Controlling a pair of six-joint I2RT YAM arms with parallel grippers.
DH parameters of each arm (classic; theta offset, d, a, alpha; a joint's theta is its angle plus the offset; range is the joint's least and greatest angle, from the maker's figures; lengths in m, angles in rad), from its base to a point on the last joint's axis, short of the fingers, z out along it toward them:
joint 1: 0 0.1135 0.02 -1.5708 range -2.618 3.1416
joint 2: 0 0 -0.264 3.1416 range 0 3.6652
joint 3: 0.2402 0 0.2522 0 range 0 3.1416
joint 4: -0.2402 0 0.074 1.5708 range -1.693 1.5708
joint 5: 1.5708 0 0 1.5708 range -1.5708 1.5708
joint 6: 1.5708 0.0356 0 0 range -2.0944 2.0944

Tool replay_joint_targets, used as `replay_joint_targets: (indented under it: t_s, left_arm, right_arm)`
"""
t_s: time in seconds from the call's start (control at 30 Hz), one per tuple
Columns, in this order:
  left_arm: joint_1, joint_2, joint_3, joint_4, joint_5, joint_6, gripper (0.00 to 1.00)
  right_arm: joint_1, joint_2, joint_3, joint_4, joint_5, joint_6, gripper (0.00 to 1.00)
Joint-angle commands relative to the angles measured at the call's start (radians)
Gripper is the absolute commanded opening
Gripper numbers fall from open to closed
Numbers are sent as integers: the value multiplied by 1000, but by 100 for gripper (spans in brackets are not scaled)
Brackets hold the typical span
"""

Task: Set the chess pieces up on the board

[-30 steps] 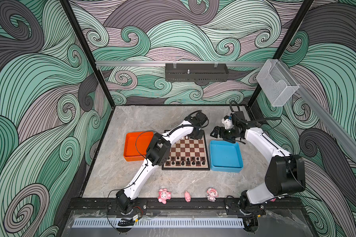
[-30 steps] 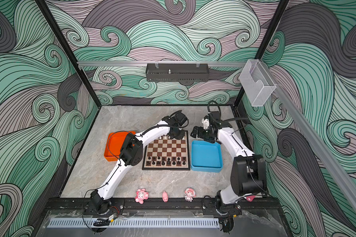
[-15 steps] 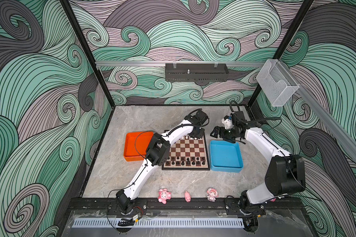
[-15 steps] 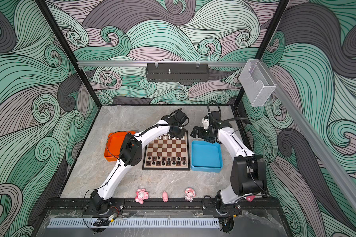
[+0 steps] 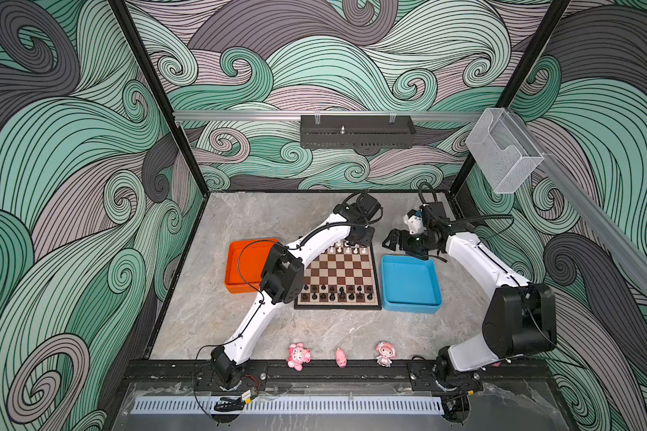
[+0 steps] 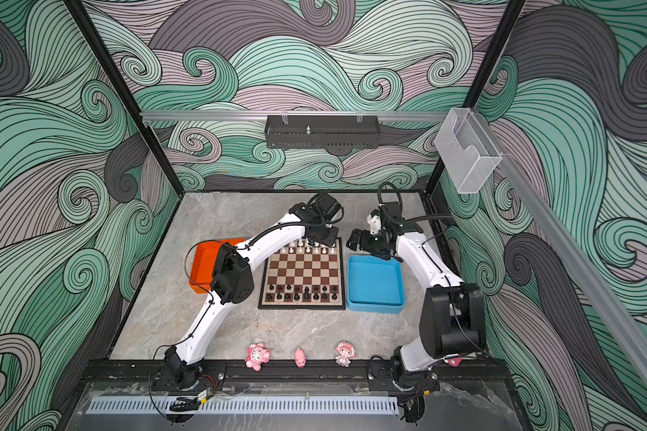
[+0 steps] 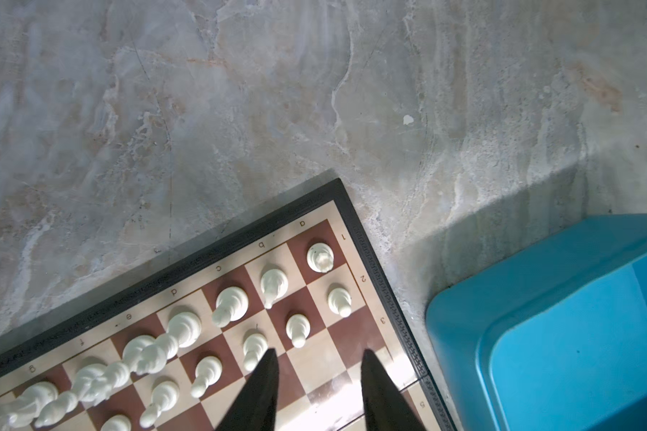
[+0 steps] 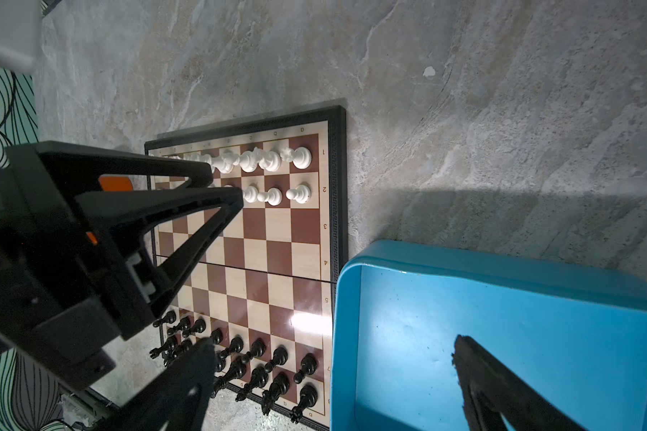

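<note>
The board (image 5: 337, 307) (image 6: 301, 306) lies mid-table. White chess pieces (image 5: 346, 249) (image 7: 230, 304) fill its two far rows and black chess pieces (image 5: 337, 293) (image 8: 262, 367) its two near rows. My left gripper (image 7: 319, 352) (image 5: 363, 239) hangs over the far right corner of the board. It is open with nothing between its fingers, and its tips sit just behind a white pawn (image 7: 297, 328). My right gripper (image 8: 331, 341) (image 5: 391, 244) hovers wide open and empty above the far edge of the blue tray (image 5: 409, 283).
The blue tray (image 8: 501, 336) right of the board holds nothing. An orange tray (image 5: 241, 268) sits left of the board, partly behind the left arm. Three pink figurines (image 5: 298, 355) (image 5: 340, 357) (image 5: 385, 352) stand along the front edge.
The left gripper's jaws have spread apart over the board's far right corner. It has risen a little, and the right arm has stayed almost where it was.
</note>
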Motion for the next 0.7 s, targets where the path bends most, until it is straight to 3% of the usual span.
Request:
replay_joint_targets:
  t_s: [0.0,0.2,0.37,0.67]
  left_arm:
    - [-3,-73,-3,-32,-19,2,45]
    - [-2,-135,-14,-39,-36,4,63]
    - [5,-206,-50,-40,-73,4,71]
    - [84,-371,-222,-31,-113,-26,73]
  right_arm:
    - [-3,-26,11,-17,0,3,99]
    - [15,-39,32,-41,54,-12,99]
    - [45,-11,78,-55,79,-14,99]
    - [155,126,217,-57,112,3,96]
